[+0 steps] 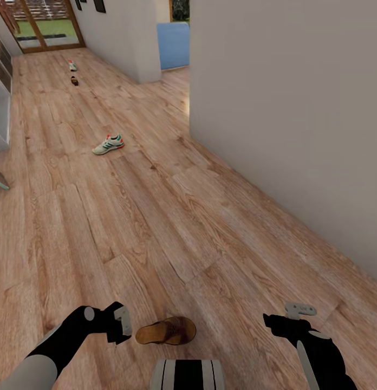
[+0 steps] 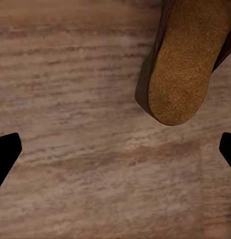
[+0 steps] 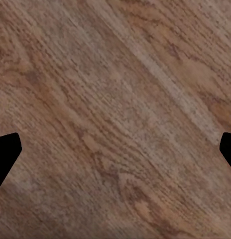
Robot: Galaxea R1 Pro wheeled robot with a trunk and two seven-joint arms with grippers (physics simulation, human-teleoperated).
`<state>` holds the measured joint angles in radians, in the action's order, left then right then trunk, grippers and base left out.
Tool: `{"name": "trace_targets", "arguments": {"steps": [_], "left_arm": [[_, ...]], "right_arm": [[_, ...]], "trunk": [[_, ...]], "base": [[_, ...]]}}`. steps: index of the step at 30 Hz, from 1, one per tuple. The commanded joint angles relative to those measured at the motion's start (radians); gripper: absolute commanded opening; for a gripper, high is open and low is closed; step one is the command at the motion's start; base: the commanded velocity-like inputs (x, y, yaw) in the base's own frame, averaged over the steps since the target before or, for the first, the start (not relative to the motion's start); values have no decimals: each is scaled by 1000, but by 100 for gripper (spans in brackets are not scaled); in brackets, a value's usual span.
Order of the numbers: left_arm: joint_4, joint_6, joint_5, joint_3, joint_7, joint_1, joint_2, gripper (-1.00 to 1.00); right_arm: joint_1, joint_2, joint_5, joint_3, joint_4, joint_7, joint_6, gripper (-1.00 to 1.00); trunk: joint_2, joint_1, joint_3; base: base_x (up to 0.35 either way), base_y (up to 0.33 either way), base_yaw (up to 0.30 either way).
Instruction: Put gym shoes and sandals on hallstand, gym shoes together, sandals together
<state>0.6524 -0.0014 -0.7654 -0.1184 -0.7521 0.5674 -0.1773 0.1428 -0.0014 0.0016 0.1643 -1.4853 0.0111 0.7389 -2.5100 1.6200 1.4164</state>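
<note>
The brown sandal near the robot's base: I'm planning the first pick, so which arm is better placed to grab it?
Left, probably. The left gripper hangs open right beside the sandal, whose heel shows in its wrist view. The right gripper is farther off, over bare floor.

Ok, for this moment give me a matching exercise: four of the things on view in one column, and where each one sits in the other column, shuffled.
Things:
1. near sandal
2. near gym shoe
3. far gym shoe
4. right hand

Places:
A. far down the corridor floor, close to the glazed door
B. over bare planks, close to the grey wall
C. on the floor right in front of the robot, beside the left hand
D. mid corridor, lying alone on the planks

Pairs: 1-C, 2-D, 3-A, 4-B
</note>
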Motion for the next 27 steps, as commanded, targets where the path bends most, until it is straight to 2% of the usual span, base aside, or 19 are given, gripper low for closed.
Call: {"name": "trace_targets", "arguments": {"steps": [1,14,19,21,27], "left_arm": [[10,0,-5,-3,-2,0,-1,100],[76,0,-6,-3,-3,0,2,100],[79,0,-36,-3,-3,0,13,100],[79,0,-61,-3,-3,0,19,100],[79,0,-87,-3,-3,0,28,100]], "right_arm": [[0,0,0,0,-1,1,5,100],[0,1,0,0,-1,1,5,100],[0,1,0,0,-1,1,5,100],[0,1,0,0,-1,1,5,100],[0,1,0,0,-1,1,5,100]], "trunk": [[0,0,1],[0,0,1],[0,0,7],[0,0,10],[0,0,20]], "base": [[0,0,0],[0,0,0],[0,0,0],[0,0,0],[0,0,0]]}}
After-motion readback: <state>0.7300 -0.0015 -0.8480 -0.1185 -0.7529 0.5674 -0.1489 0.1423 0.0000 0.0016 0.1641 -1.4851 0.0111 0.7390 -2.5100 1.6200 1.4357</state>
